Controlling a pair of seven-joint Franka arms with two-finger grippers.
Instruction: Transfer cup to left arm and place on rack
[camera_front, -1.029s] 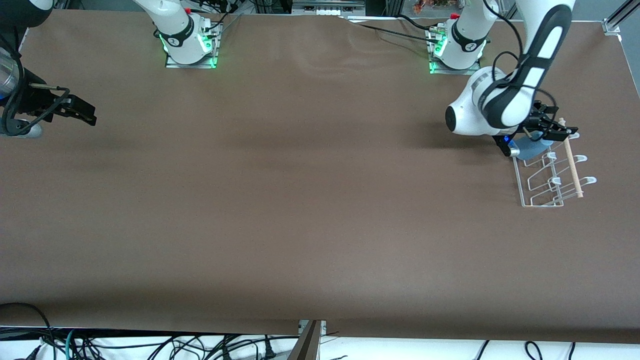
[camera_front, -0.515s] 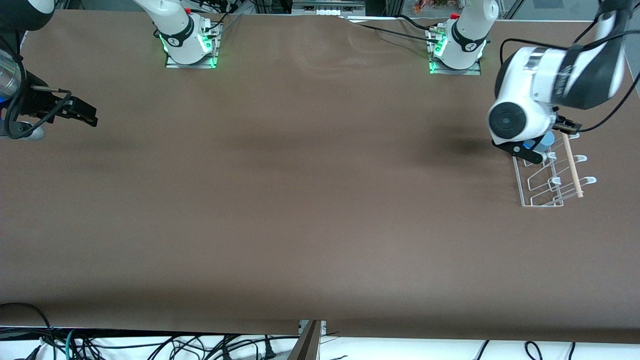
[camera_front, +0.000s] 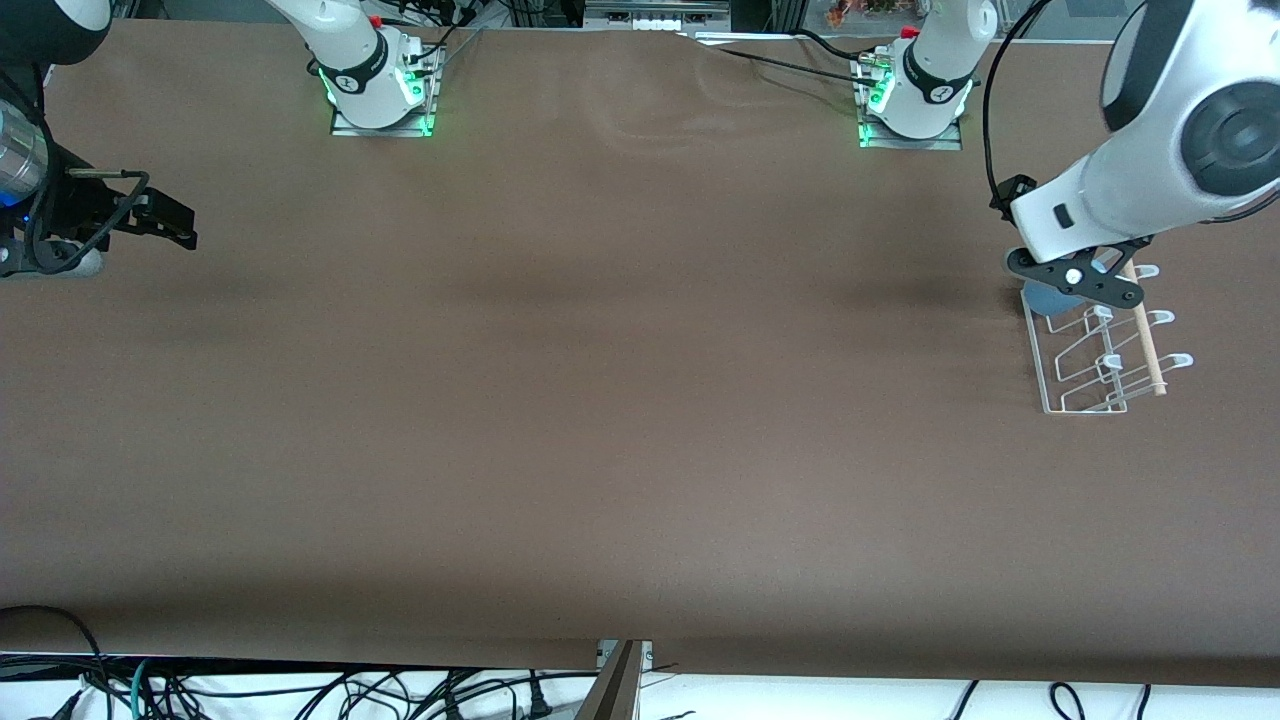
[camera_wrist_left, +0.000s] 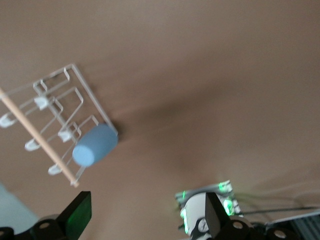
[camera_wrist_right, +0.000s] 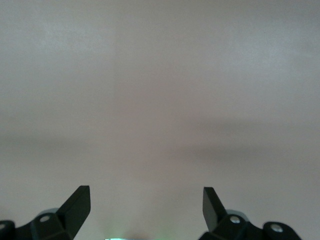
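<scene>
I see the cup (camera_wrist_left: 95, 145) lying on the rack (camera_front: 1100, 350) at its corner, left hand (camera_front: 1075, 278) spread empty above it (released, I judge), while the right hand (camera_wrist_right: 145, 207) waits, fingers apart, over bare bench (camera_front: 600, 400).

The right gripper (camera_wrist_right: 146, 210), jaws spread wide, over the brown table (camera_wrist_right: 160, 100).

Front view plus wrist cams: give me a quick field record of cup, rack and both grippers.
cup: light blue, on the rack at the corner closest to the left arm's base, released
rack: white wire, wooden dowel across it, toward the left arm's end of the table
left gripper: open, empty, above the cup
right gripper: open, empty, waiting at the right arm's end of the table
</scene>
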